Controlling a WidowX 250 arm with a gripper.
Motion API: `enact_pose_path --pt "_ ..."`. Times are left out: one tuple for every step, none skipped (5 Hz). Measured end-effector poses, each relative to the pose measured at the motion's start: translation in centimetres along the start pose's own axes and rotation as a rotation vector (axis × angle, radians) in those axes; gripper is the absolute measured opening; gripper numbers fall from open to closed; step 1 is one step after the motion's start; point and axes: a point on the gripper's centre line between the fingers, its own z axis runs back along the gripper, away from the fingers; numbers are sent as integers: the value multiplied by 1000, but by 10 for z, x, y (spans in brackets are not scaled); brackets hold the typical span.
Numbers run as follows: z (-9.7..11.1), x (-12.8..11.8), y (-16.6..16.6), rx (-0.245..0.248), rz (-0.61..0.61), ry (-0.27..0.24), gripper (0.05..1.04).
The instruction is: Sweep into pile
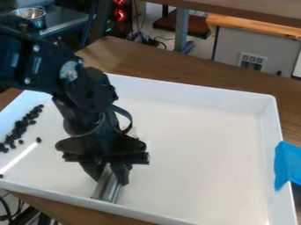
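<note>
The black gripper (110, 172) hangs over the front left part of the white tray (200, 145), shut on a metallic grey bar-like tool (107, 188). The tool slants down from between the fingers to the tray floor near the front wall. Small dark beans (20, 127) lie in a loose band along the tray's left side, left of the gripper and apart from the tool. One stray bean (38, 139) sits a little to the right of the band.
Something blue (287, 165) covers part of the tray's right wall. The tray stands on a brown wooden table (176, 81). A metal bowl (31, 15) stands beyond, at the upper left, and cables lie on the floor behind.
</note>
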Motion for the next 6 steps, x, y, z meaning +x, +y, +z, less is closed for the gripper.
enact_pose_path --pt "1 6 25 5 -3 -3 375" --pt "0 21 66 25 10 -51 375" --pt "4 32 114 60 0 -37 375" --pt "11 34 151 87 -19 -52 375" --pt "18 33 139 32 5 -16 375" --pt "40 46 82 -90 17 -8 375"
